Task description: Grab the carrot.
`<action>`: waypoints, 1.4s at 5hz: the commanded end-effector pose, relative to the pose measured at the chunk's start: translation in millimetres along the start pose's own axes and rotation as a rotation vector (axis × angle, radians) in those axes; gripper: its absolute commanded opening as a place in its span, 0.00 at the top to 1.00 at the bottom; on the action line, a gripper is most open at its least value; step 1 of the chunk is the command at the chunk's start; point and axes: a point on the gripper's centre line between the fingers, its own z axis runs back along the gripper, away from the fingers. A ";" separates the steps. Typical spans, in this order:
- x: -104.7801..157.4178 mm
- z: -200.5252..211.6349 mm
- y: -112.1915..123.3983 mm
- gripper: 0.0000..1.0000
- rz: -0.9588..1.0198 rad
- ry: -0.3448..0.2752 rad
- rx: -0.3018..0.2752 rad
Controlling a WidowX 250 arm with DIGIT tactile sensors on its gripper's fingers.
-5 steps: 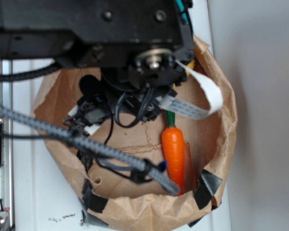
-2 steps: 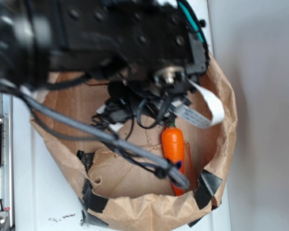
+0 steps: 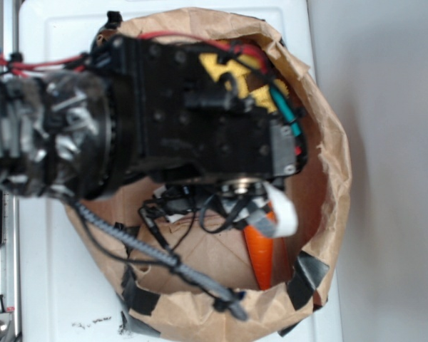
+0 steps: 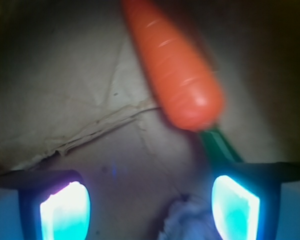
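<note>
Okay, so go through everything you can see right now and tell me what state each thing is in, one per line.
carrot: lying loose on the bag floor, not gripped, stem end toward the pincer.
pincer: open, fingers spread, nothing between them, carrot just ahead and toward one finger.
paper bag: open at the top, rim rolled down, patched with black tape.
white ribbon cable: hanging loose from the arm over the carrot.
</note>
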 end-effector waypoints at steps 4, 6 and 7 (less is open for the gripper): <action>46.2 19.8 -9.8 0.00 0.020 -0.238 0.062; 62.6 -8.6 -3.6 0.00 0.106 -0.171 0.088; 68.7 -9.0 8.6 0.00 0.150 -0.134 0.062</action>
